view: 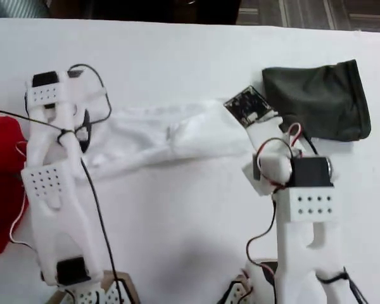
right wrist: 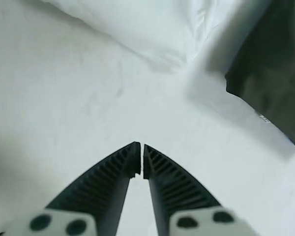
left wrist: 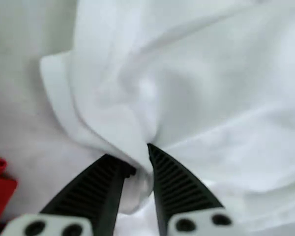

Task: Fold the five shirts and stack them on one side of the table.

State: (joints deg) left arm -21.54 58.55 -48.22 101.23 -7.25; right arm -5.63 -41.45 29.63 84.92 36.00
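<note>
A white shirt (view: 171,136) lies loosely bunched in a long band across the middle of the white counter (view: 177,228), not yet folded flat. Its 9 o'clock end is gathered into a thick ridge of cloth, and the left hand (left wrist: 140,160) pinches that ridge between its dark ribbed fingers, most likely to lift or drag that end over and make a fold. The shirt's other end reaches toward 3 o'clock, stopping just short of the right hand (right wrist: 141,158). That hand is pressed together and holds nothing. It hovers over bare counter with the white cloth just ahead of it, probably waiting to take or pin that end.

A dark green shirt (view: 320,98) sits folded at 2 o'clock, near the right arm, which suggests this side is where the stack will go. A red shirt (view: 0,171) lies heaped at the counter's 9 o'clock edge, beyond the left arm, apparently awaiting its turn.
</note>
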